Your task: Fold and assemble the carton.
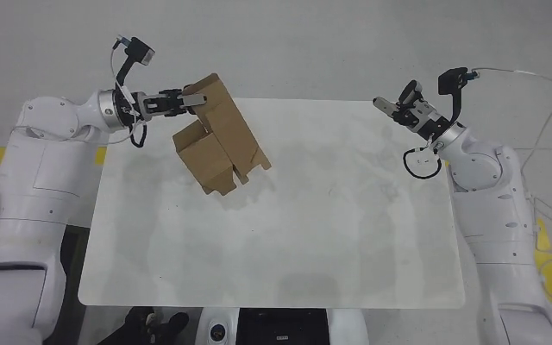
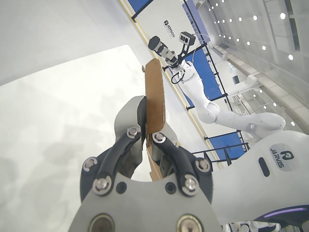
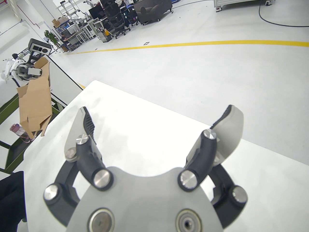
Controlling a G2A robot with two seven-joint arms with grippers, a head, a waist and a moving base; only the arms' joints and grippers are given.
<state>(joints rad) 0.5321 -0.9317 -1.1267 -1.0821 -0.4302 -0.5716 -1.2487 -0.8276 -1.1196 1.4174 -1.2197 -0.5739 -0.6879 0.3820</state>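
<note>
So here's where we're at. There's one white rounded-corner tabletop (image 1: 345, 224) and one brown corrugated cardboard carton (image 1: 220, 138) hanging over its far left corner. It's half popped open and the bottom flaps are still loose. Those flaps don't touch the tabletop, they just hover over it.

The left gripper (image 1: 191, 103) has its fingers (image 2: 125, 119) clamped on the top cardboard panel. From the left wrist view you can see the panel edge-on, squeezed between them. The right gripper (image 3: 157, 112) sits over the far right corner, well apart from the carton, with its fingers (image 3: 83, 121) spread wide and holding nothing.

We reckon we're in the early shaping step: carton picked up, nothing folded shut yet. The next move probably calls for the right arm to come across and catch a loose flap or the opposite wall while the left holds steady.

Count: one carton, one tabletop, two grippers.
</note>
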